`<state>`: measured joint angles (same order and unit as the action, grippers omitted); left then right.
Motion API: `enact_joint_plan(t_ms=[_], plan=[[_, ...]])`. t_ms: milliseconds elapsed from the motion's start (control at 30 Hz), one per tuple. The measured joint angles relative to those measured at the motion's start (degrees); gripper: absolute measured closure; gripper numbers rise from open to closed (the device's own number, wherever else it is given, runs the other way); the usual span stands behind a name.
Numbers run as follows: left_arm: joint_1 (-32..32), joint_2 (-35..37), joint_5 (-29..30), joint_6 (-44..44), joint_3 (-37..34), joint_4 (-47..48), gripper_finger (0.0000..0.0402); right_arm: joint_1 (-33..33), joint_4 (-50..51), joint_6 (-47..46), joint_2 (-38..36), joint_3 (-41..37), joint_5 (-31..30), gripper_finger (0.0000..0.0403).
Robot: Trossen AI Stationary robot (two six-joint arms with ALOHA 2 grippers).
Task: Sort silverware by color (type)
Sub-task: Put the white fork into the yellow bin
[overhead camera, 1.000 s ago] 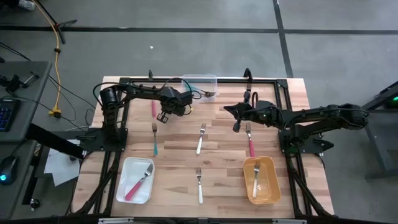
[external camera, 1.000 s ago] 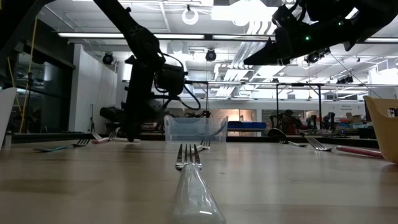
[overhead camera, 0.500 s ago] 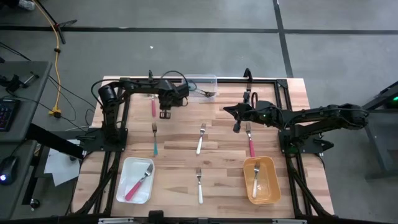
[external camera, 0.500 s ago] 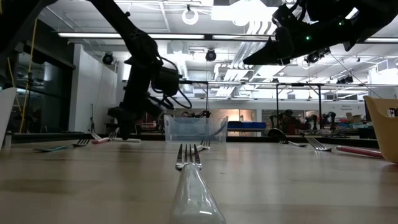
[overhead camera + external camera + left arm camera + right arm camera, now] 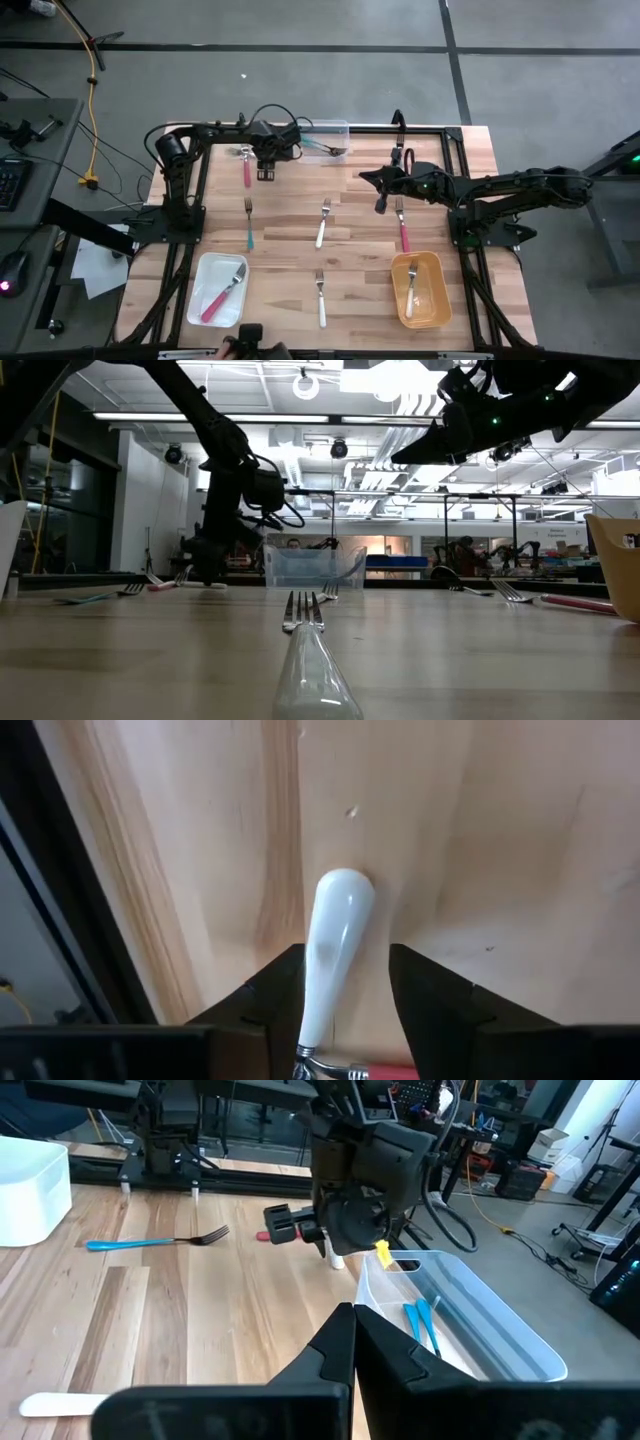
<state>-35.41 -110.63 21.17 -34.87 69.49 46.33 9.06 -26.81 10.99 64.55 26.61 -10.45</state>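
A white-handled fork (image 5: 335, 952) lies on the wooden table (image 5: 500, 840) directly between the fingers of the left gripper (image 5: 338, 982), at the far edge of the table just beside the clear bin (image 5: 322, 133). The fingers are spread, one on each side of the handle and not pressing on it, so the fork rests on the wood rather than in a grip. Close by the fork's neck, a pink handle (image 5: 380, 1071) shows just under the gripper; in the high view this pink fork (image 5: 247, 170) lies touching or nearly touching the gripper's side.

The main risk, as I judge it, is that a closing pinch could catch the pink fork too, or nudge it askew, since the two pieces crowd together. The rounded, glossy white handle could also slip out of the fingers if they close off-centre.

The right gripper (image 5: 381, 204) hangs above another pink fork (image 5: 403, 228), its fingers pressed together, well away from the left one.
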Motion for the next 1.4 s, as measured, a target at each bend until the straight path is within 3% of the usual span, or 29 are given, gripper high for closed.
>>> enact_joint_plan(t_ms=[200, 600, 967, 1133, 1400], plan=[[-1.8, -0.1, -4.3, -3.0, 0.0, -0.2, 0.0266, 0.0, 0.0, 0.0, 0.0, 0.0, 0.1, 0.0402], [-2.4, -1.1, -5.8, -4.9, 0.2, -1.8, 0.0276, 0.0, 0.0, 0.0, 0.0, 0.0, 0.1, 0.0402], [-1.1, -2.3, -3.4, -4.8, 0.2, 0.4, 0.039, 0.0, 0.0, 0.0, 0.0, 0.0, 0.2, 0.0402], [0.6, -1.3, -2.0, -4.4, 0.1, 1.9, 0.0398, 0.0, 0.0, 0.0, 0.0, 0.0, 0.1, 0.0402], [2.8, -0.2, -7.0, 0.7, -0.3, 5.6, 0.04, 0.0, 0.0, 0.0, 0.0, 0.0, 0.2, 0.0402]])
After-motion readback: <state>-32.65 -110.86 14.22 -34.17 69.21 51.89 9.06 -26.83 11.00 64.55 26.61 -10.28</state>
